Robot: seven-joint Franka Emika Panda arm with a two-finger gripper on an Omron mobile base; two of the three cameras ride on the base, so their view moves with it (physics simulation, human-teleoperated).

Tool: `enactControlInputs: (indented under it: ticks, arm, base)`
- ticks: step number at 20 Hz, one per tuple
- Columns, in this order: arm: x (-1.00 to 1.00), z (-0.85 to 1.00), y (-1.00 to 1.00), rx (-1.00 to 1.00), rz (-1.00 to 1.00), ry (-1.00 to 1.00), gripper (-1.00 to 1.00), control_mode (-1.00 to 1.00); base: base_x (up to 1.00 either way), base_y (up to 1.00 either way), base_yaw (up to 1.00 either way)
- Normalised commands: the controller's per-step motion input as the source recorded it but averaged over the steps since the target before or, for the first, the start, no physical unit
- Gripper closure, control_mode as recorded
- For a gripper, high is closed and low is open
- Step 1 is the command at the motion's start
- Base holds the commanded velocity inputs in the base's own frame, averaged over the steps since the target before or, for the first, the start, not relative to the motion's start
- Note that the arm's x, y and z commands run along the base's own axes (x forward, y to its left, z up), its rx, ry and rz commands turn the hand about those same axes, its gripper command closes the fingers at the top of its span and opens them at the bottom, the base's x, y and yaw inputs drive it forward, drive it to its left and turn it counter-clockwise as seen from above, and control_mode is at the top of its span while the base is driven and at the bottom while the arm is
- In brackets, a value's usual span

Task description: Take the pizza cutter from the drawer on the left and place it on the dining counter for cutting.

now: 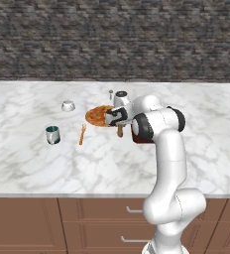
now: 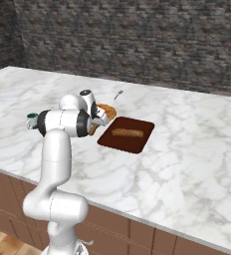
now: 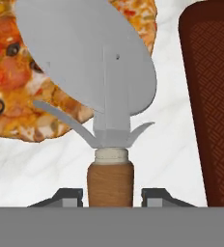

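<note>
The dining counter bench [image 1: 32, 163] lies bare and wide toward 6 and 3 o'clock, its front edge well clear of the things. The gripper [image 3: 110, 195] stands slightly parted, its fingertips [image 3: 68, 195] just beside the handle; whether they touch it I cannot tell. The pizza cutter [image 3: 97, 72] runs from 6 to 12 o'clock in the hand view, brown wooden handle low, grey wheel overlapping the pizza [image 3: 17, 72], dark brown tray [image 3: 215, 96] at 3 o'clock.

We are facing a dark grey stone-brick wall [image 1: 112, 39] running behind the marble; what is probably wooden flooring [image 2: 3, 246] is showing at lower left.
</note>
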Motion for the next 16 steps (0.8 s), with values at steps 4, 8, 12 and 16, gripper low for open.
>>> enactControlInputs:
  ticks: [4,8,12,16]
  arm:
    - [0.0,0.0,0.0,0.0,0.0,0.0,-1.0,-1.0]
    - [0.0,0.0,0.0,0.0,0.0,0.0,-1.0,-1.0]
    - [0.01,0.0,-0.01,0.0,0.0,0.0,-1.0,-1.0]
    - [0.05,0.16,-0.06,0.0,0.0,0.0,-1.0,-1.0]
  base:
    - [0.0,0.0,0.0]
    - [0.0,0.0,0.0]
    - [0.0,0.0,0.0]
    - [0.0,0.0,0.0]
